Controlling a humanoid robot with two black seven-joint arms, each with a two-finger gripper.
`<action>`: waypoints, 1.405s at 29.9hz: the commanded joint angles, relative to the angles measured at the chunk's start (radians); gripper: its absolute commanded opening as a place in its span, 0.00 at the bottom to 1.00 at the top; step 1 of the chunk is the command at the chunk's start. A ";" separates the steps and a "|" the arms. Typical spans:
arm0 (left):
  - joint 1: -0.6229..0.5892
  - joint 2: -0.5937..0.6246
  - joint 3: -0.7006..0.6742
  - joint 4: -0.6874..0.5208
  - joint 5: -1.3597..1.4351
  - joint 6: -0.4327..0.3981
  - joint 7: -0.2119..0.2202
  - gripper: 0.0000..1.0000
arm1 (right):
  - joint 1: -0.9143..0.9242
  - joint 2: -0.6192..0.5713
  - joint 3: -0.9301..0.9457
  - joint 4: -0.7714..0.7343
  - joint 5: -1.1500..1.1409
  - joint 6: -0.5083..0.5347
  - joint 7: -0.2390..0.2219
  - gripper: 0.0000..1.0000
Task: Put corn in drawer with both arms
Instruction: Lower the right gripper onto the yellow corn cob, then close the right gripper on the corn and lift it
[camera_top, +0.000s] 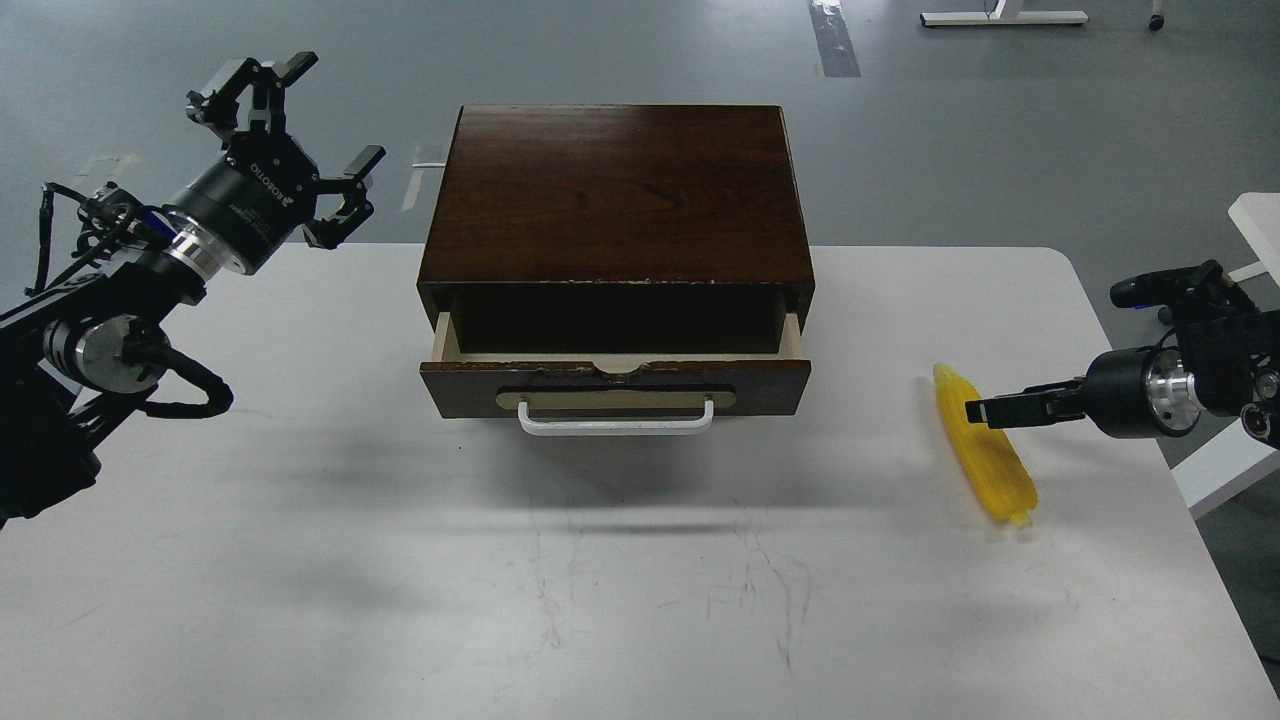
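Note:
The yellow corn (1003, 478) lies on the white table (600, 600) right of the box, tip pointing away from me. The drawer (615, 386) of the dark brown box (615, 190) is pulled partly out, and the part of its inside that shows looks empty. My right gripper (985, 410) reaches in from the right, seen edge-on, its tips over the corn's upper half; I cannot tell whether it touches or how its fingers stand. My left gripper (300, 125) is open and empty, raised left of the box's back corner.
The box stands at the table's far middle. The table's right edge (1150, 480) runs close beside the corn. Grey floor lies beyond the table, with tape marks (835, 40) on it.

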 joint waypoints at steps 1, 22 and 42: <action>0.000 -0.004 0.000 0.000 0.000 0.000 0.000 0.98 | -0.004 0.012 -0.016 -0.003 -0.006 0.000 0.000 1.00; 0.000 -0.010 0.001 0.000 0.002 0.000 0.003 0.98 | -0.020 0.081 -0.083 -0.040 -0.006 -0.011 0.000 0.44; -0.003 -0.005 0.001 0.000 0.002 0.000 0.003 0.98 | 0.218 0.038 -0.089 0.013 -0.002 -0.013 0.000 0.00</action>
